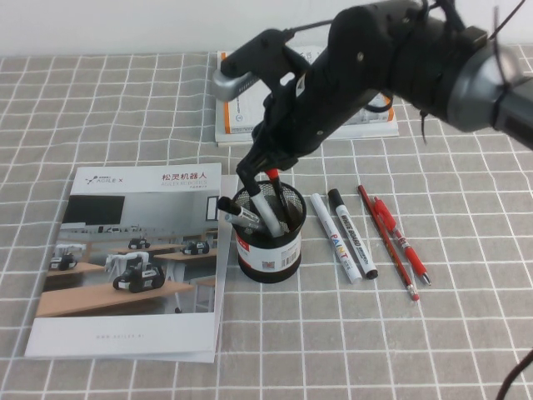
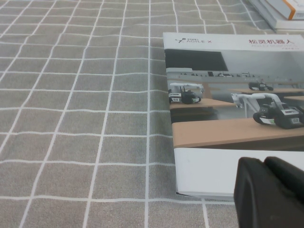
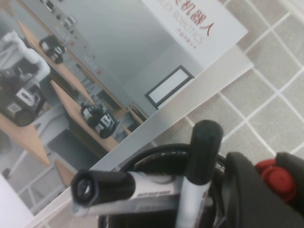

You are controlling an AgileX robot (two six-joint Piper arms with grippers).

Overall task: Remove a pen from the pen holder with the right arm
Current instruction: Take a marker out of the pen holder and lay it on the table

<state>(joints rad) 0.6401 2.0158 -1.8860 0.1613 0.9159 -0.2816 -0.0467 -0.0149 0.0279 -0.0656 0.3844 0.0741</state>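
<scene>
Red-capped pen (image 3: 270,175): stands upright in the pen holder (image 1: 268,246), its round red plastic cap poking above the rim; not lifted out yet.
Pen holder: round black wire-mesh cup with a white label band, near the middle of the table (image 1: 100,108), just beside the brochure (image 1: 133,258).
Right gripper (image 1: 271,185): reaches steeply down from the far right corner into the holder's mouth; its black fingers (image 3: 247,190) are clamped on either side of the red cap. The steep angle probably lets it clear the rim and pull straight up.
Other pens in holder: two markers (image 3: 123,187) with white barrels and smooth black caps lean against the rim toward the brochure, so the gripped pen looks free of them.
Left gripper (image 2: 264,164): hangs low over the near left part of the table by the brochure's edge, its fingers pressed together on nothing, apparently parked out of the way.
Loose pens: two white markers (image 1: 343,237) and slim red pens (image 1: 400,242) lie side by side toward the right edge, apart from the holder.
Surface: grey woven cloth with a white grid, soft and matte; the brochure is flat and glossy.
Next move: a straight vertical lift, since tilting could tip the light mesh cup.
</scene>
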